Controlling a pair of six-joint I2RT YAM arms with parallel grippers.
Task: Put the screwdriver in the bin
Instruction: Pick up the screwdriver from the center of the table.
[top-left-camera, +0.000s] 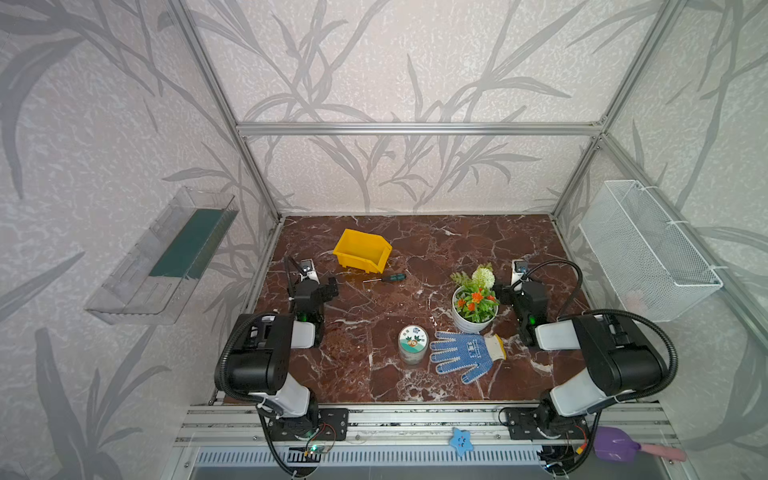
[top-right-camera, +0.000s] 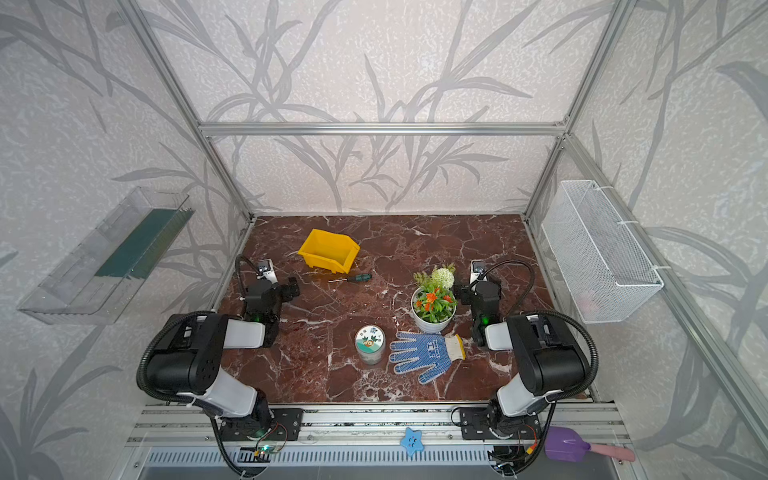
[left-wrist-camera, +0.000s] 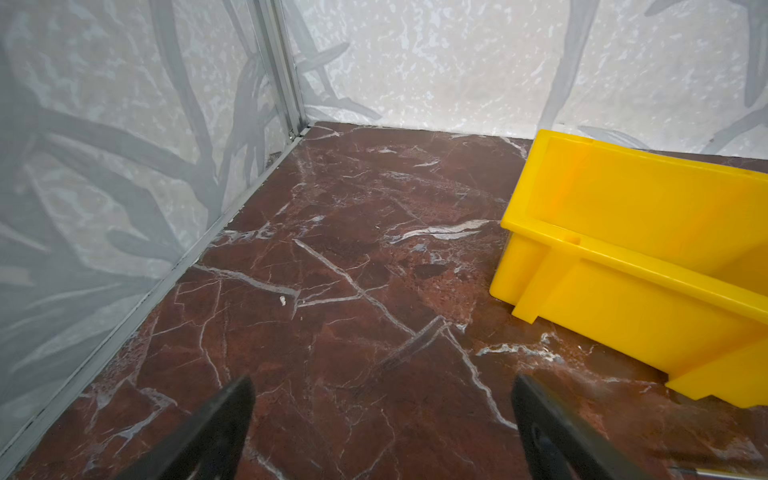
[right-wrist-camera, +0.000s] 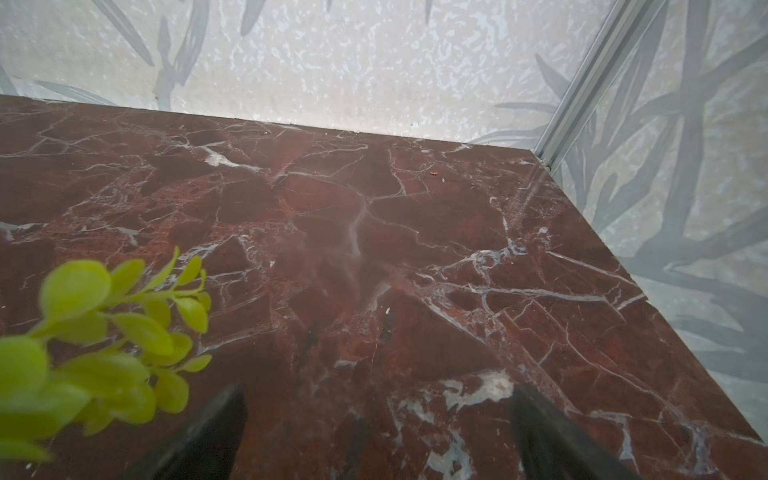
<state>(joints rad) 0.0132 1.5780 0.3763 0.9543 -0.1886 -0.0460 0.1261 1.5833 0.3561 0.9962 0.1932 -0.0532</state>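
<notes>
The screwdriver (top-left-camera: 386, 278) (top-right-camera: 351, 279), green-and-black handle with a thin silver shaft, lies flat on the marble table just in front of the yellow bin (top-left-camera: 355, 261) (top-right-camera: 322, 261). The bin stands empty at the back left. My left gripper (top-left-camera: 330, 286) (top-right-camera: 293, 286) hovers left of the screwdriver, open and empty. In the left wrist view its gripper (left-wrist-camera: 382, 386) frames bare marble, the bin (left-wrist-camera: 623, 299) is off to one side, and a sliver of silver shaft (left-wrist-camera: 706, 471) shows at the frame edge. My right gripper (top-right-camera: 459, 293) (right-wrist-camera: 376, 395) is open and empty beside the plant.
A potted plant (top-left-camera: 475, 299) stands close to the right gripper, its leaves (right-wrist-camera: 104, 332) showing in the right wrist view. A round tin (top-left-camera: 413, 343) and a blue dotted glove (top-left-camera: 465, 355) lie at the front. A wire basket (top-left-camera: 648, 249) and clear tray (top-left-camera: 166, 257) hang on the side walls.
</notes>
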